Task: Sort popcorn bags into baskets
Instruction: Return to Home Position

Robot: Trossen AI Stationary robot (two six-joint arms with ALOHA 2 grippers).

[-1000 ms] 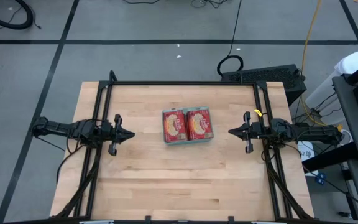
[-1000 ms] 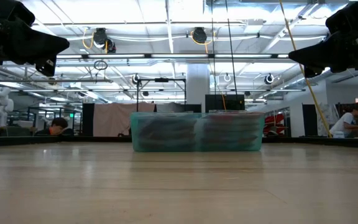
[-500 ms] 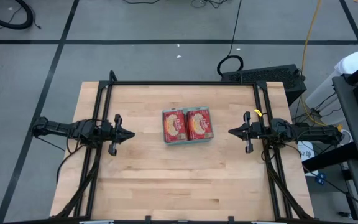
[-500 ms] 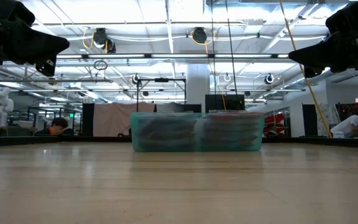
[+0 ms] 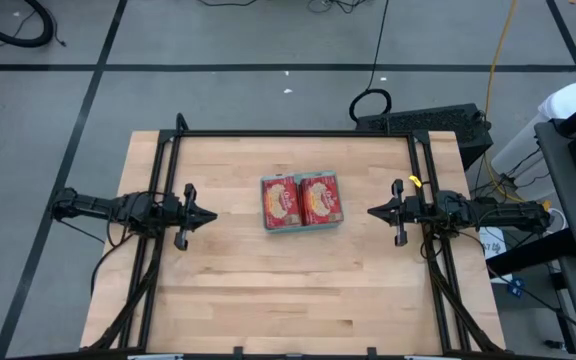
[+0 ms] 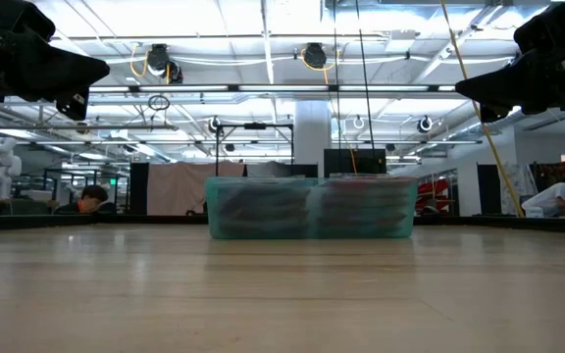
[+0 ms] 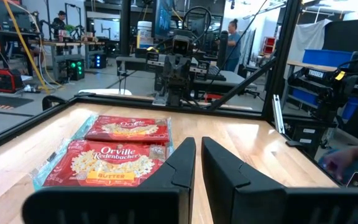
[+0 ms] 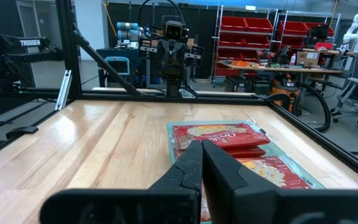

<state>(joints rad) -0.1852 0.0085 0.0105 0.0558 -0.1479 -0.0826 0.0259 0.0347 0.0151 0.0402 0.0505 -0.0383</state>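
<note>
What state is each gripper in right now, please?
Left gripper: closed, holding nothing.
Right gripper: closed, holding nothing.

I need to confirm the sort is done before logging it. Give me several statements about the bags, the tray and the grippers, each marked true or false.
1. The flat red popcorn bags lie in the shallow teal-green rectangular tray. True.
2. One bag lies loose on the wooden table. False: every bag in view is in the tray.
3. The left gripper holds a bag. False: it holds nothing and sits at the table's left side, apart from the tray.
4. The tray stands between the left gripper and the right gripper. True.
</note>
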